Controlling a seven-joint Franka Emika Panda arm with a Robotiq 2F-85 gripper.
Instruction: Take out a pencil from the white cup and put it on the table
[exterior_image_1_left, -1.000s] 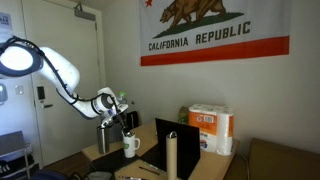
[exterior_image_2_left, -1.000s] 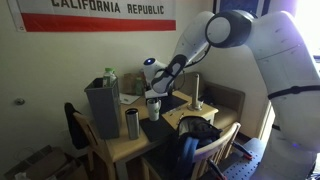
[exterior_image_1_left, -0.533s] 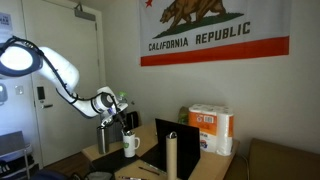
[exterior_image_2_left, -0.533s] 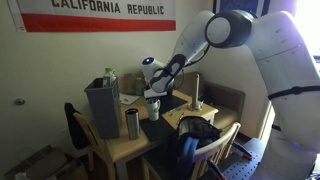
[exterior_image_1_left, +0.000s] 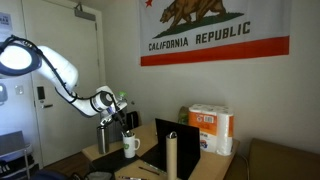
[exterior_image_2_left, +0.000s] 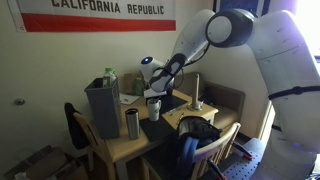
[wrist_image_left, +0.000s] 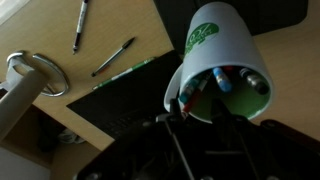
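Note:
The white cup (wrist_image_left: 215, 60) carries a green logo and holds several pens and pencils, seen from above in the wrist view. My gripper (wrist_image_left: 192, 108) hangs right over the cup's near rim with its dark fingers apart. A red pencil tip (wrist_image_left: 186, 98) lies between them, close to one finger (wrist_image_left: 170, 112); I cannot tell whether it touches. In both exterior views the gripper (exterior_image_1_left: 122, 118) (exterior_image_2_left: 152, 95) hovers just above the cup (exterior_image_1_left: 130, 146) (exterior_image_2_left: 153, 109) on the wooden table (exterior_image_1_left: 108, 158) (exterior_image_2_left: 135, 146).
Two pens (wrist_image_left: 80, 25) (wrist_image_left: 115, 57) and a green pencil (wrist_image_left: 135, 72) lie on the table beside a dark mat. A steel tumbler (exterior_image_1_left: 103, 137) (exterior_image_2_left: 132, 123) stands near the cup. Also present are a grey box (exterior_image_2_left: 102, 108), a paper towel pack (exterior_image_1_left: 211, 130) and a cardboard tube (exterior_image_1_left: 171, 155).
The arm stays almost still over the cup. No clear movement of the jaws or the pencils shows in the exterior views.

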